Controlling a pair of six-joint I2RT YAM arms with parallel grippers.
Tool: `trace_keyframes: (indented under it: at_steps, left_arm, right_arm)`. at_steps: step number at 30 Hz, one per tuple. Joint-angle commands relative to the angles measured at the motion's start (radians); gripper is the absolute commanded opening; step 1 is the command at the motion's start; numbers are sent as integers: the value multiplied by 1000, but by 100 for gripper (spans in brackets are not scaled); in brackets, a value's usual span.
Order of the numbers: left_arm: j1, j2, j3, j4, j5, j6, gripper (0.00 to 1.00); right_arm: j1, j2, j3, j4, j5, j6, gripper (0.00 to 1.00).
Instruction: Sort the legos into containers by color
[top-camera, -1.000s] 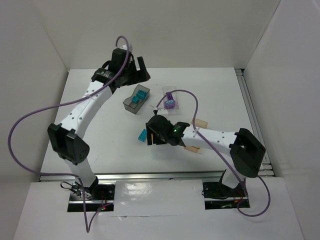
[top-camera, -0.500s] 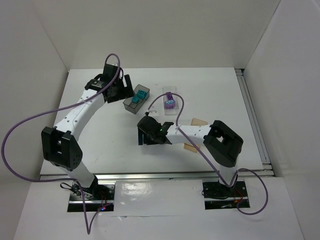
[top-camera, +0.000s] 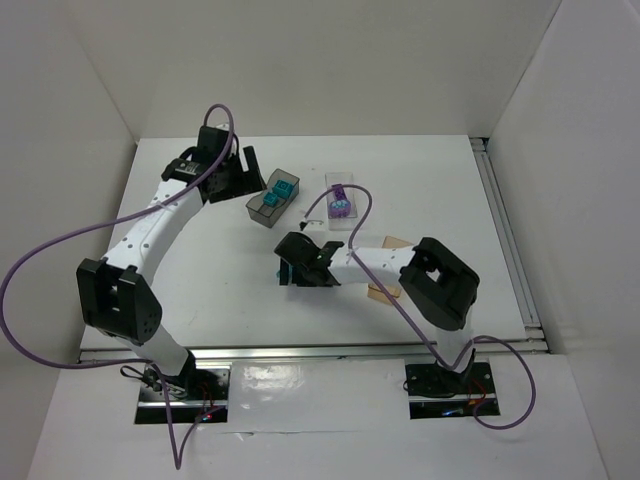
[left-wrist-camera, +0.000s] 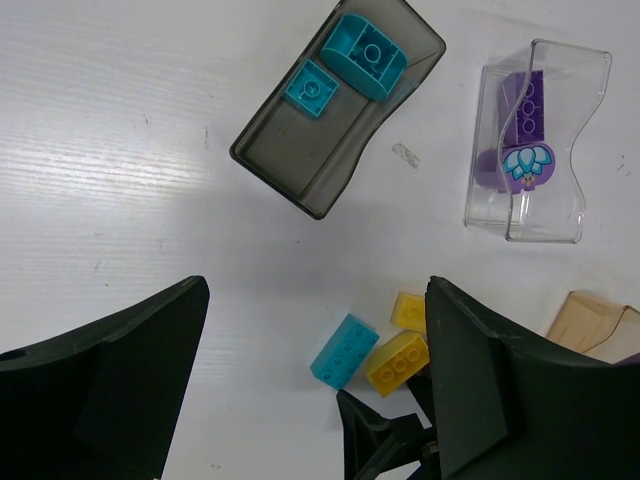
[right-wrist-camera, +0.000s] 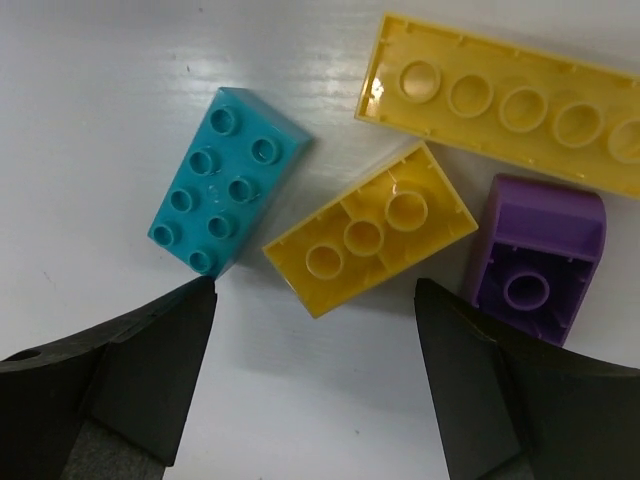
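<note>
White table (left-wrist-camera: 100, 150), clear tray (left-wrist-camera: 592, 70), purple piece (left-wrist-camera: 522, 165) with a teal lotus emblem

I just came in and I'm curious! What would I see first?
The right hand hangs open over loose bricks in the middle of the table: a teal brick, two yellow bricks and a purple brick. Farther back, a dark tray holds teal bricks, and a clear tray holds purple pieces.

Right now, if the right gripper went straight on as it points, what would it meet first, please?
Probably the short yellow brick, lying studs-down centred between the open fingers of the right gripper; the teal brick and purple piece sit off to either side. Depth is unclear.
</note>
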Motion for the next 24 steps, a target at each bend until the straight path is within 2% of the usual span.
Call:
trace_keyframes:
  at_steps: [1, 4, 13, 17, 21, 24]
  left_arm:
    - [15, -35, -6, 22, 16, 22, 93]
    - [15, -35, -15, 22, 16, 22, 93]
    - [25, -16, -15, 22, 25, 31, 93]
    - [25, -15, -15, 22, 25, 31, 93]
    - [25, -15, -15, 22, 25, 31, 93]
    - [25, -15, -24, 22, 25, 31, 93]
  right_arm:
    - [-11, 33, 50, -33, 81, 36, 87]
    - [-22, 44, 72, -57, 112, 45, 84]
    - [-50, 53, 72, -79, 156, 65, 82]
    - [-50, 35, 47, -41, 133, 45, 86]
    - [-39, -43, -19, 24, 122, 27, 95]
    - [-39, -80, -52, 33, 101, 18, 99]
